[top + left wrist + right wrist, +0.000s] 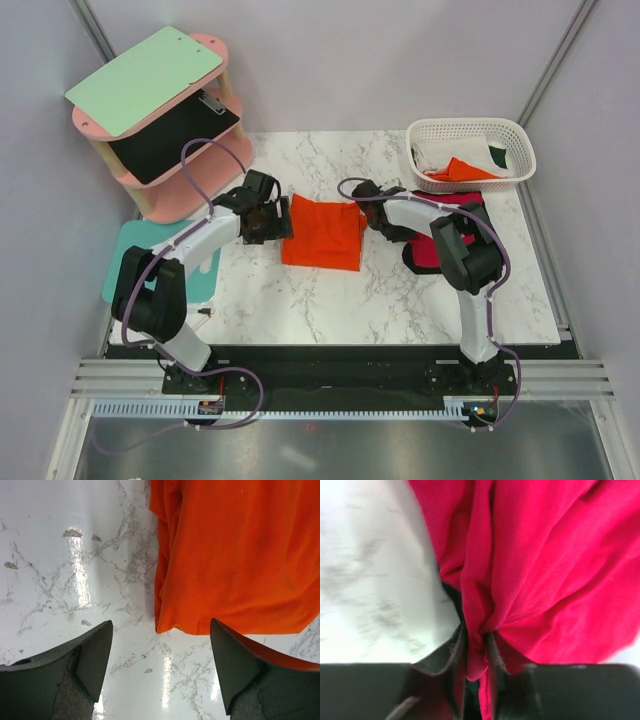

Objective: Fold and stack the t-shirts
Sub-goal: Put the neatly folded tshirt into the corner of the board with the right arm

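A white marble-patterned table [330,300] fills the work area. At its far left corner stands a pink two-tier shelf [185,203] with a pale green board [145,80] on top and a black board on the lower tier. A teal mat [128,240] lies at the left edge, partly under the left arm. At the far right corner sits a white lattice basket [466,123] holding loose shirts: an orange one [470,170], a white one [440,155] and a dark green one [498,155]. A folded orange t-shirt [322,233] [235,555] lies flat near the middle of the table between the two arms. A crimson t-shirt [425,255] [545,565] is bunched on the right side of the table, largely beneath the right arm, with a dark edge showing under it that cannot be identified. The left gripper [275,220] [161,621] sits just beside the folded orange t-shirt's left edge, its jaws spread wide and holding nothing, with the shirt's near corner in line with the gap. The right gripper [475,645] has its jaws nearly together, pinching a fold of the crimson t-shirt between them.
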You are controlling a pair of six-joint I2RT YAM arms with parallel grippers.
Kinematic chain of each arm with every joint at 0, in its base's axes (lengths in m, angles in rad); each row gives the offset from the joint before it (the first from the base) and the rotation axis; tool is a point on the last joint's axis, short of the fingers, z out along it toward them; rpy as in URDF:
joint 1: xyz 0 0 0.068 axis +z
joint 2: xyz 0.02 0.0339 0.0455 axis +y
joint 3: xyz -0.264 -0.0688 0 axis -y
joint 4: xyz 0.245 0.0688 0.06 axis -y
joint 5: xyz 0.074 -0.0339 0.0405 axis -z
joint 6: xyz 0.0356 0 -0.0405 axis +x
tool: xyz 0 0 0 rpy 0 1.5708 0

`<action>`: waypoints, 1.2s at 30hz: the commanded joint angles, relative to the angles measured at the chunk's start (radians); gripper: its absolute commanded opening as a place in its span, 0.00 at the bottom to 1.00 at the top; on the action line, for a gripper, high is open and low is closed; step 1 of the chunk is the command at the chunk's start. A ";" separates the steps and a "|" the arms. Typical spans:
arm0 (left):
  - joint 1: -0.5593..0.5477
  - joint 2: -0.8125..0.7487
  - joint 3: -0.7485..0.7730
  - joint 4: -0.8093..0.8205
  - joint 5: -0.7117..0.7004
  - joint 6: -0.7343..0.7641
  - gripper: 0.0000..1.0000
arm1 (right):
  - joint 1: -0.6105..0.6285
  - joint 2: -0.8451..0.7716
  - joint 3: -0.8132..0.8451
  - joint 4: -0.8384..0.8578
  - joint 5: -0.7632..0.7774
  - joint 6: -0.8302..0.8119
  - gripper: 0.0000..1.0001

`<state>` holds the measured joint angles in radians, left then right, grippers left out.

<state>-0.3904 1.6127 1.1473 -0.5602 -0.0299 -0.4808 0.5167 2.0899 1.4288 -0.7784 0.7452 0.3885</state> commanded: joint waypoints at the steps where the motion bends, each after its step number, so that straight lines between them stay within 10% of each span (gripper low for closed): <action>1: -0.005 0.007 0.034 -0.007 -0.057 0.038 0.85 | 0.058 -0.046 0.016 0.178 -0.303 0.038 0.34; 3: -0.005 0.018 0.032 0.015 -0.082 0.044 0.85 | 0.066 -0.089 0.016 0.205 -0.323 0.024 0.52; 12: 0.016 0.156 0.060 0.108 -0.082 0.073 0.86 | 0.068 -0.255 -0.010 0.306 -0.437 -0.026 0.80; 36: 0.039 0.269 0.103 0.128 -0.084 0.080 0.85 | -0.090 -0.214 -0.333 0.803 -1.023 0.217 0.90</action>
<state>-0.3553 1.8626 1.2152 -0.4606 -0.0998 -0.4431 0.4198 1.8503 1.1183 -0.1299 -0.1474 0.5323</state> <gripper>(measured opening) 0.850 0.895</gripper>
